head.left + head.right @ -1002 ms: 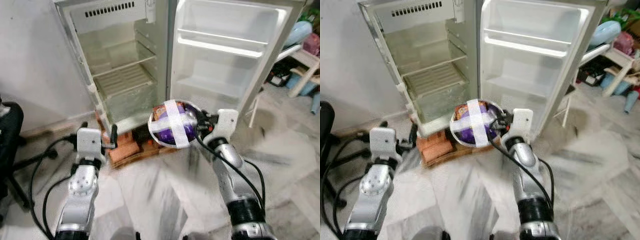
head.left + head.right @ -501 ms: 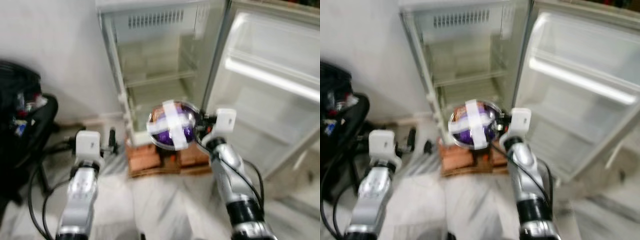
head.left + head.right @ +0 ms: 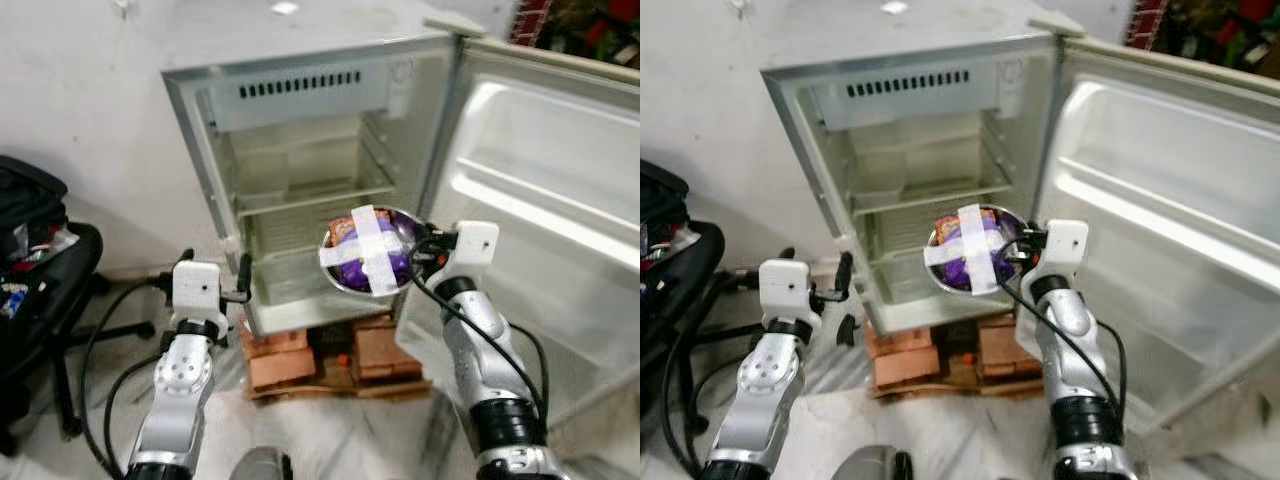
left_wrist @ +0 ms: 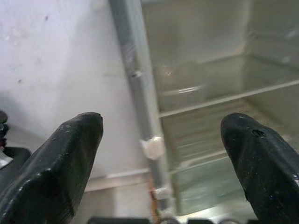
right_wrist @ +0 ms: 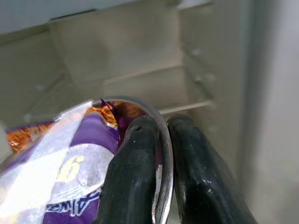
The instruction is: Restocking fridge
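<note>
A metal bowl [image 3: 368, 250] holds a purple packet under a cross of white tape. My right gripper [image 5: 161, 149] is shut on the bowl's rim and holds it up in front of the open small fridge [image 3: 300, 190], level with its lower shelf. The fridge door [image 3: 540, 200] stands open to the right, its racks bare. My left gripper [image 4: 161, 154] is open, raised at the fridge's left edge, with nothing between its fingers [image 4: 56, 163].
The fridge stands on bricks and a wooden pallet [image 3: 330, 360]. A black office chair [image 3: 40, 290] with cables is on the left. A white wall [image 3: 80, 100] runs behind. Clutter sits at the far right top.
The camera has swung and come nearer to the fridge. The bowl in my right gripper is still at about the same height, now in front of the fridge opening.
</note>
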You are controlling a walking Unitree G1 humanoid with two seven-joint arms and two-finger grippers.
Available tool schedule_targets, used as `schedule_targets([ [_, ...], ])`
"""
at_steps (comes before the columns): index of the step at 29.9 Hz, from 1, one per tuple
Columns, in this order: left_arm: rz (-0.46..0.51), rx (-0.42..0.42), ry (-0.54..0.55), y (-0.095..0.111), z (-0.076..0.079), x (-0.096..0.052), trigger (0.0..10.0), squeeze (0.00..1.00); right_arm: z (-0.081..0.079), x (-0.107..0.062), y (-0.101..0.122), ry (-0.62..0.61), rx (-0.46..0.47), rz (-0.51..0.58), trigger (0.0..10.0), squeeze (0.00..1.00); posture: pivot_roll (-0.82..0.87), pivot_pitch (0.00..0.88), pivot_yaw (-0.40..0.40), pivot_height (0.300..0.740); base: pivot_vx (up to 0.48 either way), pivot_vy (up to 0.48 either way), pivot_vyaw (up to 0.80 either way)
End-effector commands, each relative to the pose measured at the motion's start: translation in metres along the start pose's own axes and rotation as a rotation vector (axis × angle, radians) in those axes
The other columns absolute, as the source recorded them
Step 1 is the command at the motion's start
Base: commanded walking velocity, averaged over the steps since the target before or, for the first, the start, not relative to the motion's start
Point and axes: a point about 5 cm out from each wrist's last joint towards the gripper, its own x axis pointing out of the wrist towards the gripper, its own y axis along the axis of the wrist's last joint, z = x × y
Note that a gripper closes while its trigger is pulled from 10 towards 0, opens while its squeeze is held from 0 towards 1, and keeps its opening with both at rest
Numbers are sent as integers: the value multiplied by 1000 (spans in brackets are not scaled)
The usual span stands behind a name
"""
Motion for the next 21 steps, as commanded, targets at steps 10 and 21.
schedule_targets([
  [10,-40,-40,7,-3,-4,-29,10000,0,21,-9,8,-53,-22,25,10000,0,102,37,18,740,158,0,0],
  [21,-73,-57,40,-4,-16,-50,10000,0,31,-42,-4,-54,-52,-28,10000,0,107,33,12,740,0,0,0],
])
